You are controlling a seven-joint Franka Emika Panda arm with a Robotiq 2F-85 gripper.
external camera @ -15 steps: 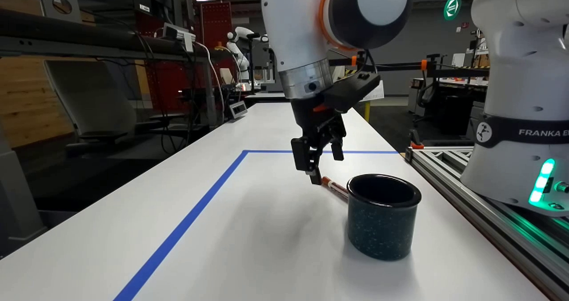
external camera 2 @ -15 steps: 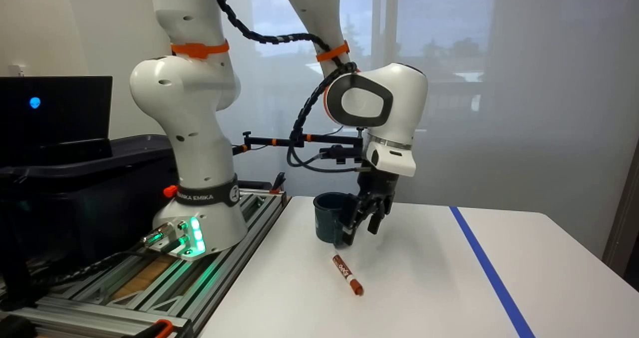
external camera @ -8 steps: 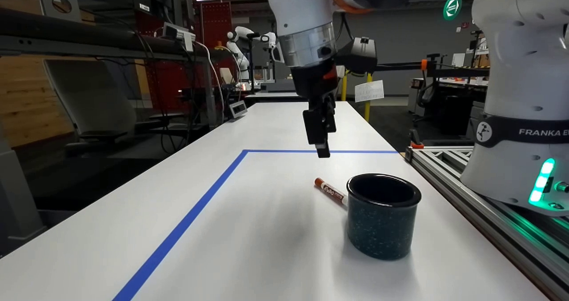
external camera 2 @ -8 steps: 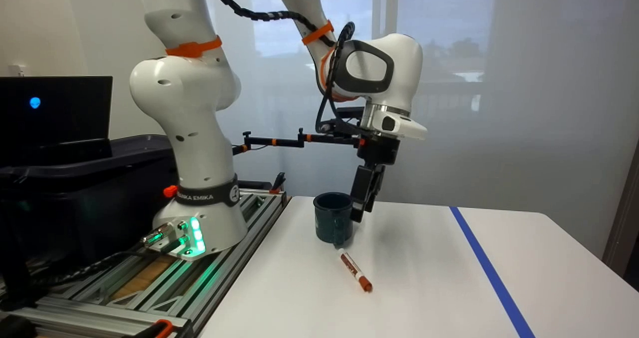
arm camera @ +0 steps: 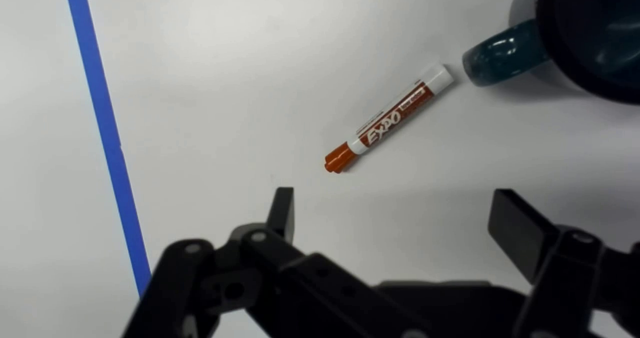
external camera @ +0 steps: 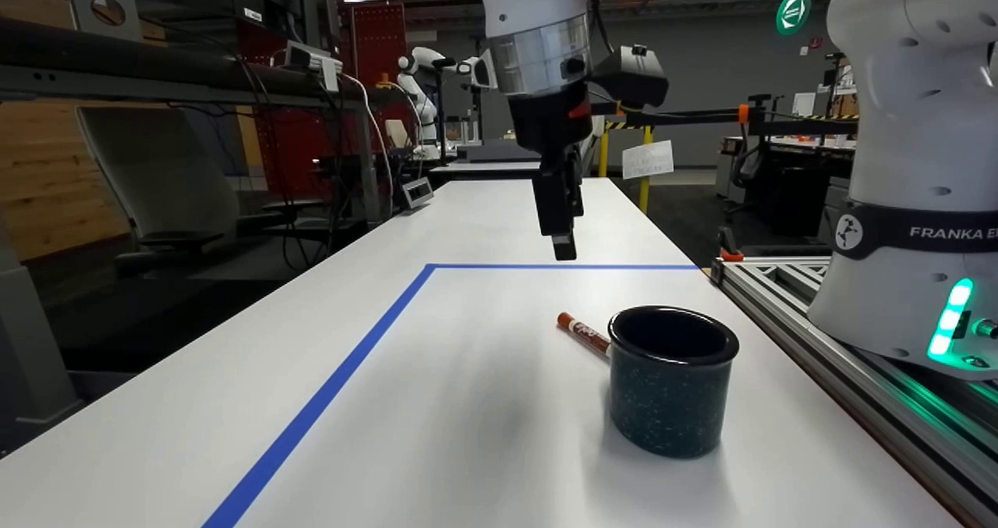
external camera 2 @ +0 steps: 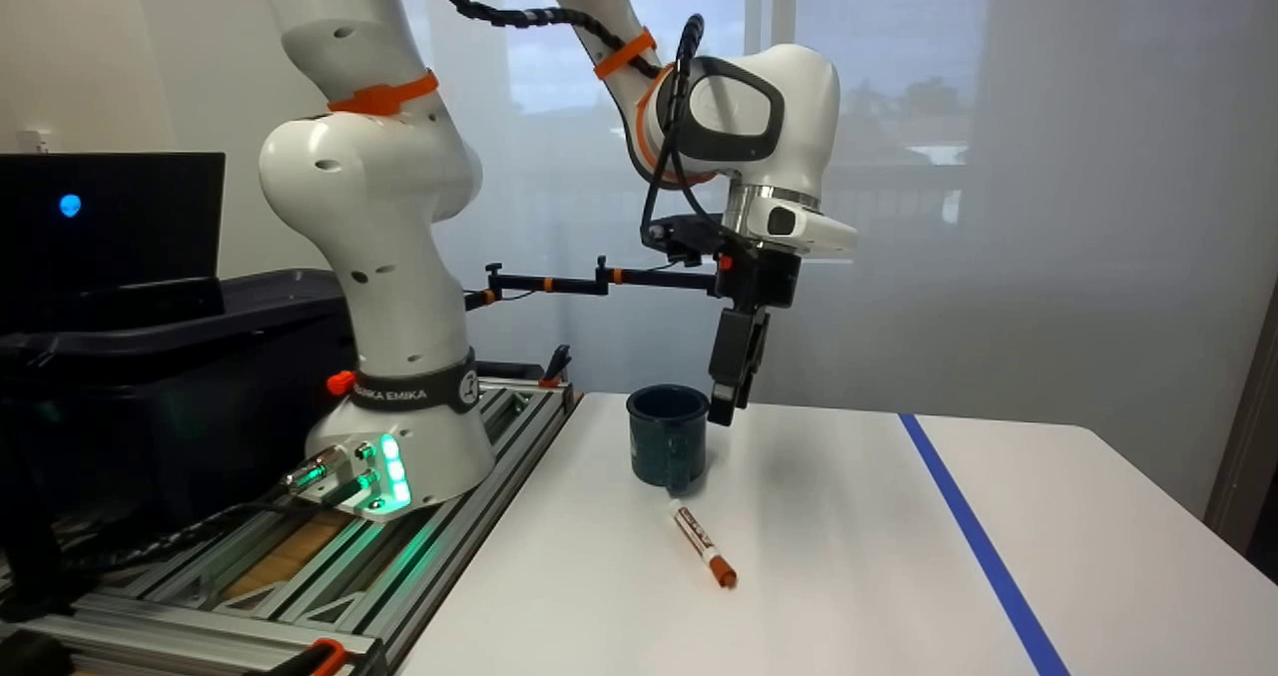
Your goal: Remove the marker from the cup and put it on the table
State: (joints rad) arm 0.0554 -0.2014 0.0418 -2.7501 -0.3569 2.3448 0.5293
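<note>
The marker (arm camera: 392, 121), reddish-brown with a white end and an orange-brown cap, lies flat on the white table (external camera 2: 849, 556). It shows in both exterior views (external camera: 586, 335) (external camera 2: 704, 546). Its white end points at the handle of the dark teal cup (external camera 2: 664, 451), with a small gap between. The cup stands upright; in the wrist view (arm camera: 595, 33) it is cut off at the upper right. My gripper (arm camera: 392, 200) is open and empty, its fingers wide apart. In an exterior view (external camera: 565, 247) it hangs above the table, clear of both marker and cup.
A blue tape line (external camera: 343, 384) runs along the table and crosses it farther back. The robot base stands on a metal frame (external camera 2: 479, 516) along the table edge near the cup. A black bin (external camera 2: 180, 436) and laptop stand behind the base.
My gripper has risen from low beside the marker and turned, staying open. The marker has rolled slightly on the table, away and a little back. The cup has not moved.
</note>
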